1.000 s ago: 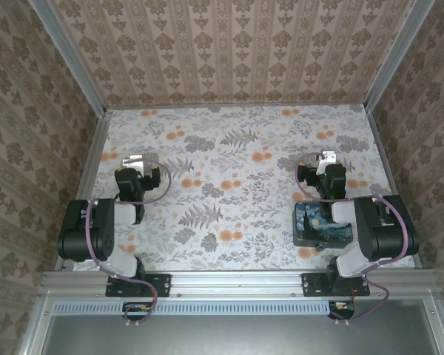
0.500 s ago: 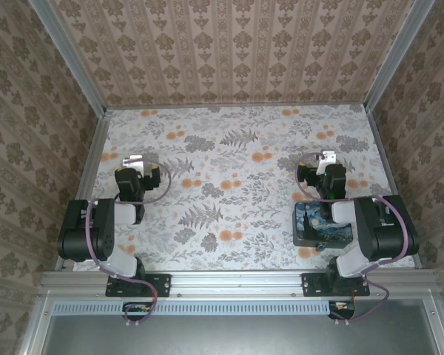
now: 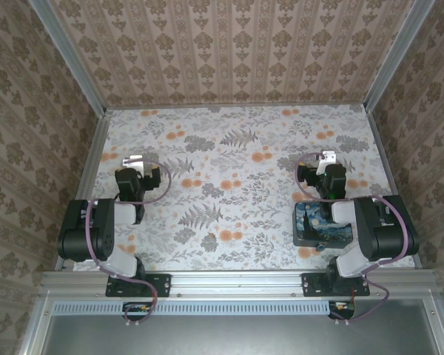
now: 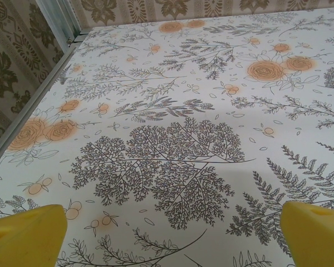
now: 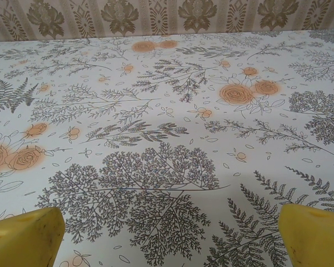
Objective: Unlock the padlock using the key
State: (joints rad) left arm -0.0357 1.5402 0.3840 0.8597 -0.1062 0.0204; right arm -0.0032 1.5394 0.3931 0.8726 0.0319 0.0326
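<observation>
1. Two arms sit folded at the near edge of the tabletop [image 3: 237,170], which carries a print of ferns and orange flowers.
2. We see the left tool [image 3: 133,160] low over the left part of the tabletop, pointing to the far side. In the left wrist view its yellow fingertips [image 4: 25,231] stand wide apart at the two bottom corners, so it is open and holds nothing.
3. We see the right tool [image 3: 326,157] over the right part, also pointing to the far side. In the right wrist view its yellow fingertips [image 5: 23,236] are wide apart too, with printed tabletop between them, so it is open as well.
4. One box [image 3: 314,225], printed with a blue-and-yellow night sky, lies at the near right, just nearer than the right tool and partly under the right arm.
5. We cannot pick out the padlock, as it is too small for us, so we cannot tell where it lies.
</observation>
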